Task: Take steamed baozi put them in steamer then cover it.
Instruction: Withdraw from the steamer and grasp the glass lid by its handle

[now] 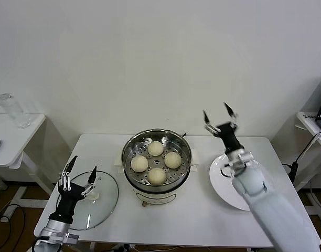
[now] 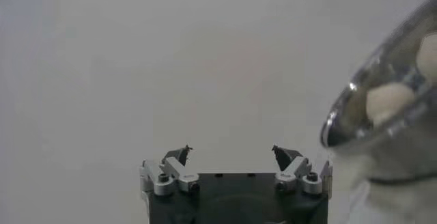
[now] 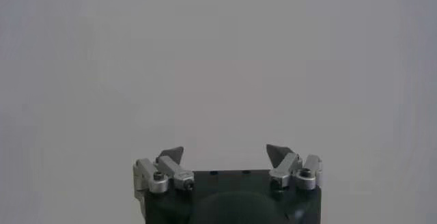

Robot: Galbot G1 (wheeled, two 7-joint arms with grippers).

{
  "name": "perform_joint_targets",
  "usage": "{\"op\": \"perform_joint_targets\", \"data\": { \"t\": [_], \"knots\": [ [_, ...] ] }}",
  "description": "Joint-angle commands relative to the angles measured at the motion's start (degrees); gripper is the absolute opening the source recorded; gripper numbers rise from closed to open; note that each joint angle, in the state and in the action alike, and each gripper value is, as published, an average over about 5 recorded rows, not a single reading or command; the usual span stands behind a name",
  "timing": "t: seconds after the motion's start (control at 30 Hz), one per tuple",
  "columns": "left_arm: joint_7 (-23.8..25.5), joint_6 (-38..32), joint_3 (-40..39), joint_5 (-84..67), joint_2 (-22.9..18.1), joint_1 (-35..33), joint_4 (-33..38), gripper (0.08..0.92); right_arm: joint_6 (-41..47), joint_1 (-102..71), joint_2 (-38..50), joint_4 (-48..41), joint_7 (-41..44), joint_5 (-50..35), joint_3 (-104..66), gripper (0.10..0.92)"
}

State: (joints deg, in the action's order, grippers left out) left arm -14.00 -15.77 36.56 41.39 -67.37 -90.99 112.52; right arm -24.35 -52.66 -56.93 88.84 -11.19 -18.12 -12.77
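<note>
nearest the camera, the left claw (image 1: 77, 171) is held about level with fingers spread wide and empty much higher than the cover (image 1: 89, 198), which lies flat on the tabletop (image 1: 202, 210), likely poised to lift it. to its right the steamer (image 1: 157, 157) holds all four steamed baozi (image 1: 156, 162). right of that, the right claw (image 1: 220, 116) is raised, wide and empty, clear above the white plate (image 1: 226, 181).
</note>
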Motion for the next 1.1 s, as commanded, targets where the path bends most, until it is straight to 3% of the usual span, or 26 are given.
{"op": "perform_joint_targets", "data": {
  "t": [0.03,0.5,1.1],
  "knots": [
    [-1.8,0.9,3.4,15.3,0.5,-2.9,-5.4,0.823,-7.0,-20.6,-10.8,-0.2,-1.5,2.7,-18.7,0.823],
    [-4.3,1.5,4.4,19.8,0.6,-6.2,-12.1,0.823,-5.8,-20.8,-14.6,1.2,0.5,4.1,-16.6,0.823],
    [-5.7,0.1,1.6,21.8,-0.1,0.8,-21.9,0.823,-5.6,-20.8,-16.1,0.9,1.0,5.8,-16.3,0.823]
  ]
}}
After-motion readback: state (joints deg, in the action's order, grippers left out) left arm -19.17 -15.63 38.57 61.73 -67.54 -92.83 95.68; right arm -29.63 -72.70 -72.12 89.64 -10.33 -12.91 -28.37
